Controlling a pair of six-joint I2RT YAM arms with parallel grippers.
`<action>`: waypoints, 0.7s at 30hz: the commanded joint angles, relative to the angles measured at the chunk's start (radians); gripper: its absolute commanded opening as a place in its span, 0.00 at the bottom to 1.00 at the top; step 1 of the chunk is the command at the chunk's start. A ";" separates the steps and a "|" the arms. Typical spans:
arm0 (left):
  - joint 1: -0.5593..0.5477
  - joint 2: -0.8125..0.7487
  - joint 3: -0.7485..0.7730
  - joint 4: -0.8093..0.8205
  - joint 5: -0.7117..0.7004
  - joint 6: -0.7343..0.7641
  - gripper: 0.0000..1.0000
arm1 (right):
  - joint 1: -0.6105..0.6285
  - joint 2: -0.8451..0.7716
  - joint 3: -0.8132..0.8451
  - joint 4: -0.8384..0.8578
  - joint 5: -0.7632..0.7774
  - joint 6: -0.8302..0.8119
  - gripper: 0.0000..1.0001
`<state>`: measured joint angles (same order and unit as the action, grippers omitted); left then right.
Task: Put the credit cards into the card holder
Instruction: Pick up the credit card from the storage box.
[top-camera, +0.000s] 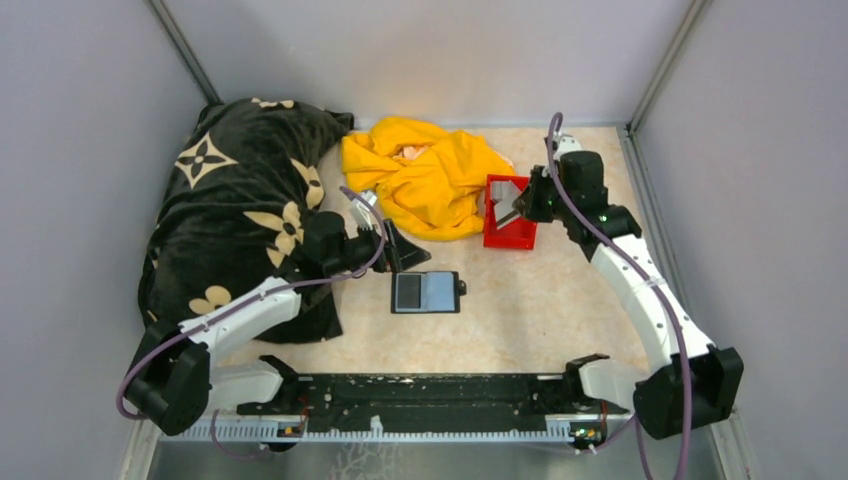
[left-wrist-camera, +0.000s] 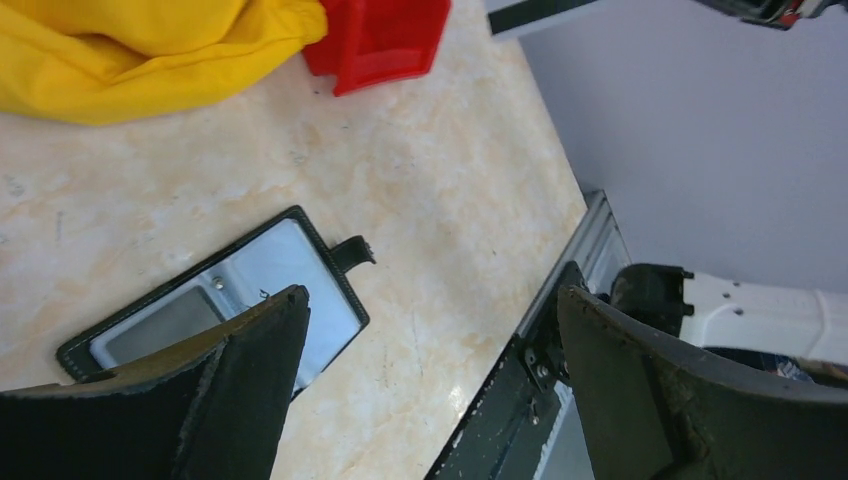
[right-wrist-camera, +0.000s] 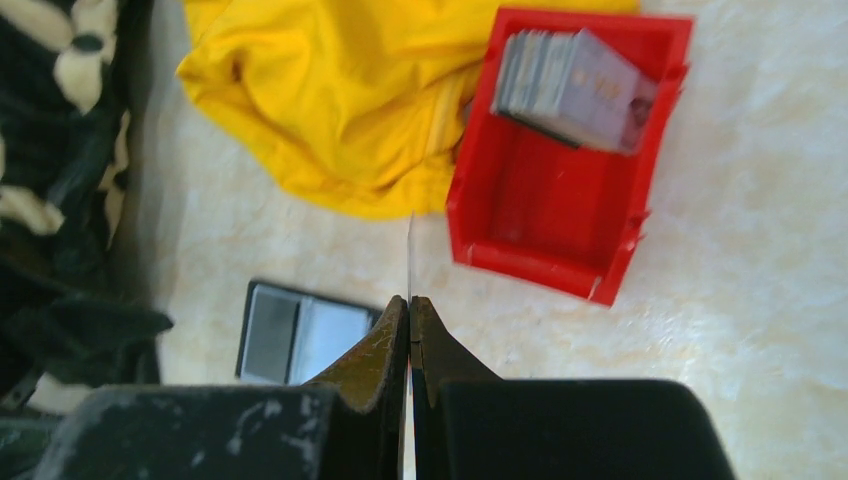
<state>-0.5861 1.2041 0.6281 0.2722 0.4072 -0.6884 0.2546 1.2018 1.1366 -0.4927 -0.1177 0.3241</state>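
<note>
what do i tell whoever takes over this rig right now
Right gripper: shut on one thin grey-silver card, seen edge-on, near the red plastic bin.
Left gripper: open, empty, hovering by the black folding card holder.
The card holder lies open and flat on the table, grey inside up.
Stack of grey-silver cards: leaning in the bin's far end.
Done: one card lifted. Whether any card is already slotted, cannot tell.
Left: slot this card, then the rest of the stack.

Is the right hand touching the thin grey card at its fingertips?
Touching. Right wrist view: the right hand is shut on the thin grey card, seen edge-on.
</note>
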 joint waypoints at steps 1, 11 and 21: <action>0.006 -0.030 -0.056 0.222 0.163 0.019 0.99 | 0.021 -0.116 -0.095 -0.037 -0.224 0.021 0.00; 0.006 -0.023 -0.111 0.378 0.332 0.033 0.98 | 0.133 -0.283 -0.290 0.021 -0.500 0.137 0.00; 0.004 0.057 -0.119 0.472 0.470 0.000 0.97 | 0.213 -0.280 -0.384 0.185 -0.619 0.249 0.00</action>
<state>-0.5865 1.2251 0.5117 0.6510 0.7788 -0.6796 0.4500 0.9333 0.7559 -0.4412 -0.6548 0.5148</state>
